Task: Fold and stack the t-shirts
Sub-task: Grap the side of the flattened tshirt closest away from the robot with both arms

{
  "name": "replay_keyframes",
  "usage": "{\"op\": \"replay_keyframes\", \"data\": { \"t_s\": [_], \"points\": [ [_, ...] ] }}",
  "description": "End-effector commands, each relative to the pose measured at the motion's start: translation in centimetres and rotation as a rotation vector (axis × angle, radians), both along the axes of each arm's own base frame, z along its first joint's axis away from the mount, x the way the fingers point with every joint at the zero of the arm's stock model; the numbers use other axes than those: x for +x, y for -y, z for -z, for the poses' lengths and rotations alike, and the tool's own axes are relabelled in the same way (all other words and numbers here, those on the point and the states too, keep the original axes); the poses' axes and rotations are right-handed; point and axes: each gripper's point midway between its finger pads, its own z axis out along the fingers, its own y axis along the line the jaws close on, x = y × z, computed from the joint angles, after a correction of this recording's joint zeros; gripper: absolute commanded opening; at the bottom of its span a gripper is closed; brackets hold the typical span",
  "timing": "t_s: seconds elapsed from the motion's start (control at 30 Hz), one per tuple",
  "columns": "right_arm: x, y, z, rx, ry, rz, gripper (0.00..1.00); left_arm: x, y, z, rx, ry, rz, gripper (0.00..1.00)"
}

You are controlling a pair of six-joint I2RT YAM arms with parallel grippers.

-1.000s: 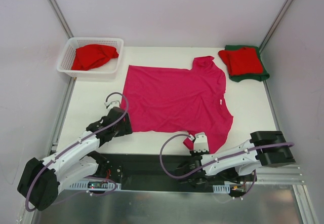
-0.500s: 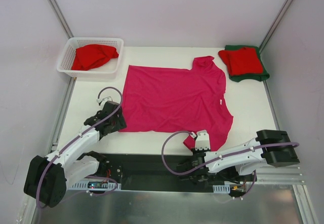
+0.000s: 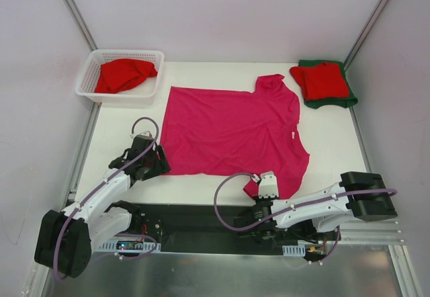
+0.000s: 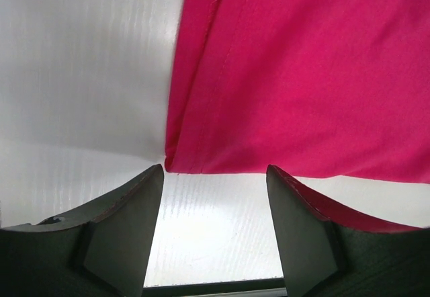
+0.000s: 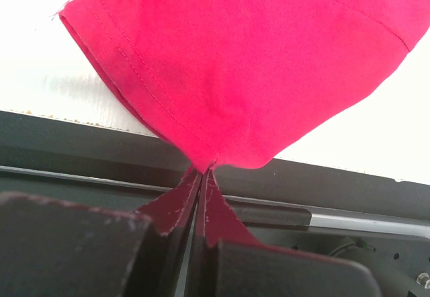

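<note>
At the near edge of the table (image 3: 336,150), the magenta t-shirt (image 3: 232,132) lies spread flat with an arm at each near corner. The right gripper (image 5: 203,171) pinches the near sleeve, jaws closed tight on the cloth. The left gripper (image 4: 215,173) stands fairly wide, the hem corner just ahead of its fingers and not yet gripped. Best play, I'd say: go lower and forward so the hem sits deep between the pads before closing, then lift both ends together. The left arm reaches out low, angled toward that corner. The right arm lies folded along the near edge.
</note>
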Motion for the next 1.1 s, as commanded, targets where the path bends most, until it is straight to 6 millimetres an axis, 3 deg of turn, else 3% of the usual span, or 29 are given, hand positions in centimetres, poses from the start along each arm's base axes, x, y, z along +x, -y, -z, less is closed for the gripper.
{"op": "replay_keyframes", "data": {
  "t_s": [0.0,0.2,0.33,0.53,0.7,1.07],
  "points": [
    [0.54,0.13,-0.66,0.010,0.024,-0.008,0.01,-0.43,0.53,-0.14,-0.092,0.011,0.006,0.62],
    [0.59,-0.14,-0.67,0.009,0.023,-0.013,0.01,-0.27,0.05,-0.21,-0.116,0.014,-0.027,0.60],
    [0.57,-0.24,-0.62,0.010,0.021,-0.013,0.01,-0.03,-0.22,-0.19,-0.114,0.022,-0.040,0.52],
    [0.57,-0.20,-0.61,0.011,0.019,-0.011,0.01,-0.06,-0.21,0.21,-0.119,0.007,-0.041,0.48],
    [0.57,-0.06,-0.58,0.012,0.019,-0.012,0.01,-0.08,-0.25,0.37,-0.116,-0.003,-0.042,0.31],
    [0.53,0.09,-0.42,0.011,0.015,-0.003,0.01,0.02,-0.42,0.45,-0.106,-0.005,-0.044,0.15]
  ]
}}
